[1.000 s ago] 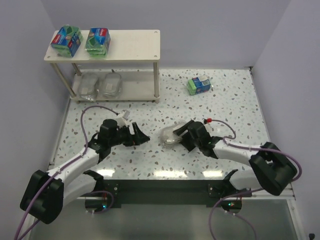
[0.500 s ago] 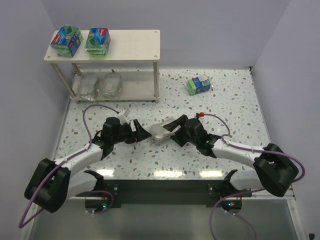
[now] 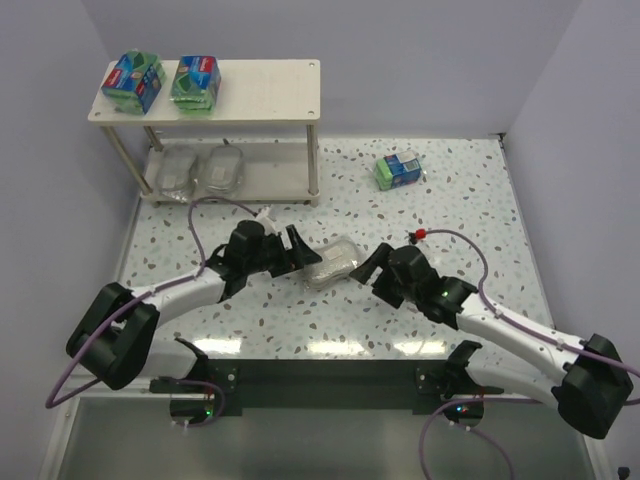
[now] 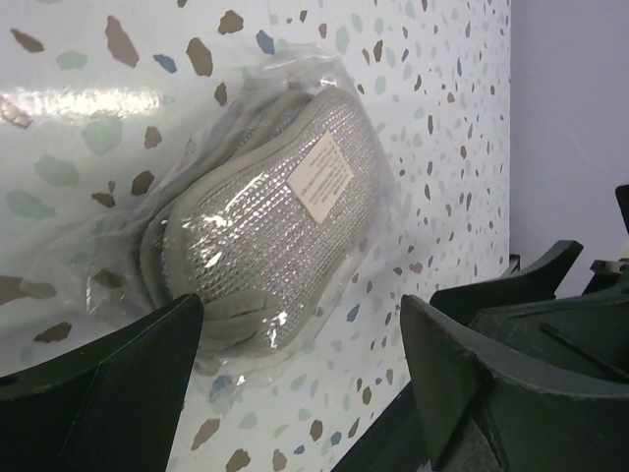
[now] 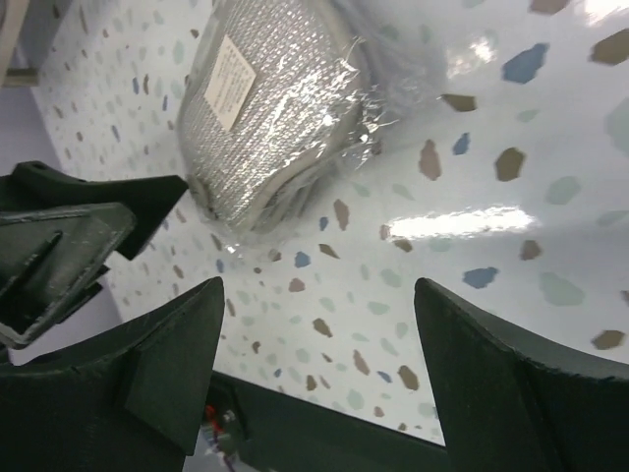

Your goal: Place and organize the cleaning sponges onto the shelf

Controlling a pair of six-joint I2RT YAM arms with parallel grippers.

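A silvery-grey scourer pack (image 3: 332,263) lies flat on the speckled table between my two grippers; neither holds it. My left gripper (image 3: 291,254) is open, and the pack's near end (image 4: 265,216) sits just ahead of its fingertips (image 4: 147,354). My right gripper (image 3: 374,267) is open and stands a little back from the pack (image 5: 265,118). The shelf (image 3: 262,92) stands at the back left. Two green sponge packs (image 3: 133,81) (image 3: 196,80) sit on its top board, two silvery scourers (image 3: 175,172) (image 3: 222,170) on its lower board. A third green pack (image 3: 400,170) lies on the table at the back right.
The shelf's front right leg (image 3: 313,165) stands beyond the left gripper. Purple walls close in the table on the left, back and right. The dark mounting rail (image 3: 320,375) runs along the near edge. The left gripper's fingers (image 5: 69,246) show in the right wrist view.
The right gripper carried the scourer leftward, let it go and drew back right. The left gripper moved right up to the pack, which now rests on the table.
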